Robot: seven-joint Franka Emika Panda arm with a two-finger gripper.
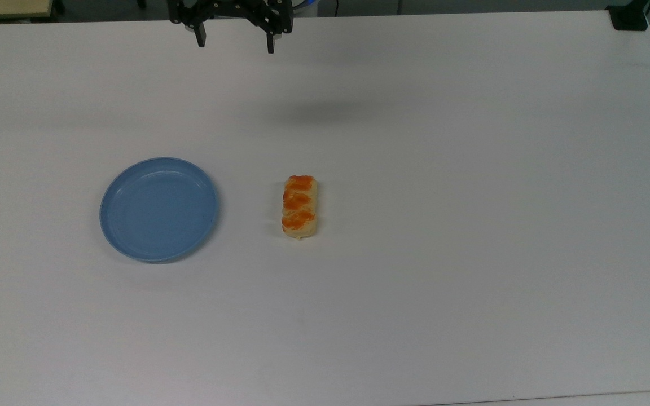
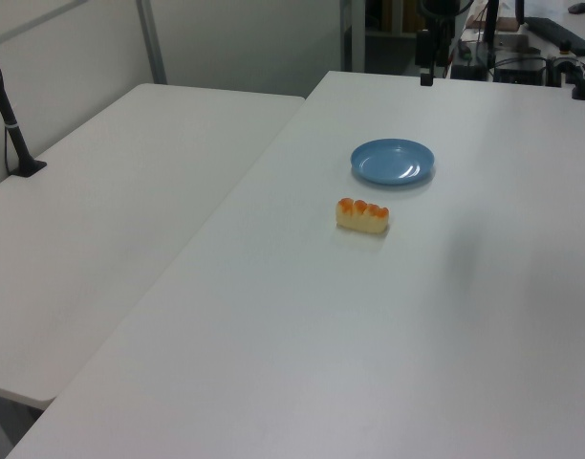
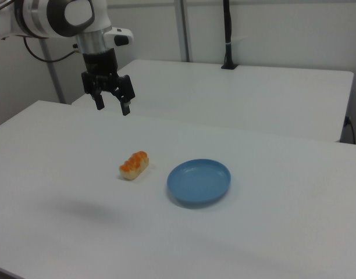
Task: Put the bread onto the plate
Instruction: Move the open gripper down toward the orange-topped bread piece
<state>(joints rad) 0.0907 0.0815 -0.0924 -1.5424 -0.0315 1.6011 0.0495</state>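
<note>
The bread (image 1: 299,206) lies flat on the white tabletop (image 1: 443,225), its orange-glazed side up, apart from the plate (image 1: 159,209), which sits to the top view's left of it with a bare strip of tabletop between them. In the right view the order is reversed: the bread (image 3: 134,165) is to the right view's left of the plate (image 3: 199,181). In the left view the bread (image 2: 363,215) is nearer the camera than the plate (image 2: 393,161). The plate holds nothing. The hand (image 3: 112,108) hangs in the air well above the tabletop, fingers pointing down and spread wide, gripping nothing; in the top view the hand (image 1: 236,44) shows at the upper edge, far from the bread, with a soft shadow (image 1: 325,111) on the tabletop
</note>
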